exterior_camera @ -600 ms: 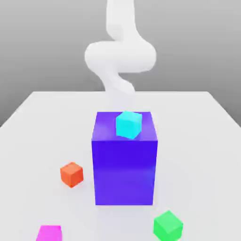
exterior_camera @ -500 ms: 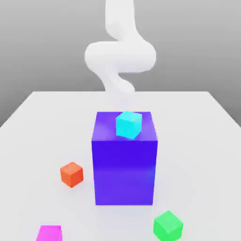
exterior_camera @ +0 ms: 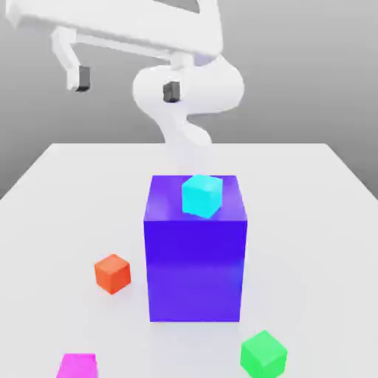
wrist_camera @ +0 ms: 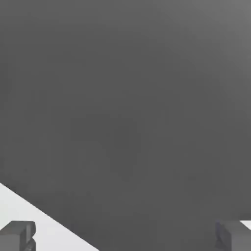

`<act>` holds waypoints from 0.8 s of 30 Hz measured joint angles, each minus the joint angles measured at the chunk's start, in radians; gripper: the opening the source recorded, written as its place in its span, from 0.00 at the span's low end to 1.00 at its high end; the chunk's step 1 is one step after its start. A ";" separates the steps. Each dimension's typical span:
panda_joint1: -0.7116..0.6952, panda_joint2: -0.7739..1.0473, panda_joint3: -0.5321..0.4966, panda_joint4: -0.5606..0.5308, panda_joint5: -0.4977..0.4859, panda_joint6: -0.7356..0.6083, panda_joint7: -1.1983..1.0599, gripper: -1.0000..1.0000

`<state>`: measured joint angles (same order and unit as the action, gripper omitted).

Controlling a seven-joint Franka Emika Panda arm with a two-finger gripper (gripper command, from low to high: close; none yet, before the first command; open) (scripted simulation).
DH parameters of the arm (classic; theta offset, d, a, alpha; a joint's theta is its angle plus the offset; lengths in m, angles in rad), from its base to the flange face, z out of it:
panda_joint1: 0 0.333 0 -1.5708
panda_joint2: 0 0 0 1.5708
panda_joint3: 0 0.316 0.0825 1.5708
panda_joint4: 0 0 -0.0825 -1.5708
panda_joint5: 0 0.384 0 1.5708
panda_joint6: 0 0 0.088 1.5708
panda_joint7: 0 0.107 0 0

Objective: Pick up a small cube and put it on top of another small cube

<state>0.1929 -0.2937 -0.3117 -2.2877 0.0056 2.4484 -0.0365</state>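
Note:
The small magenta cube (exterior_camera: 77, 366) lies at the table's front edge on the exterior view's left. The small green cube (exterior_camera: 263, 354) sits near the front on the exterior view's right. My gripper (exterior_camera: 124, 84) hangs high above the table's front left, open, its two dark fingertips (exterior_camera: 80, 77) far apart with nothing between them. It is far from both cubes. In the hand view the gripper (wrist_camera: 128, 236) faces grey background, with its fingertips (wrist_camera: 17, 235) at the two sides.
A big blue-purple block (exterior_camera: 195, 249) stands mid-table with a cyan cube (exterior_camera: 201, 196) on top. An orange cube (exterior_camera: 112, 273) sits to the block's left in the exterior view. The white table (exterior_camera: 310, 221) spreads around them.
The hand and its fingers have come into the exterior view at the upper left. The cubes and the block have not moved.

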 joint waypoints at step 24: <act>-0.134 0.622 -0.027 0.018 0.245 0.161 -1.138 0.50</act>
<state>0.0586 0.3285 -0.3389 -2.2697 0.2502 2.6092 -1.1750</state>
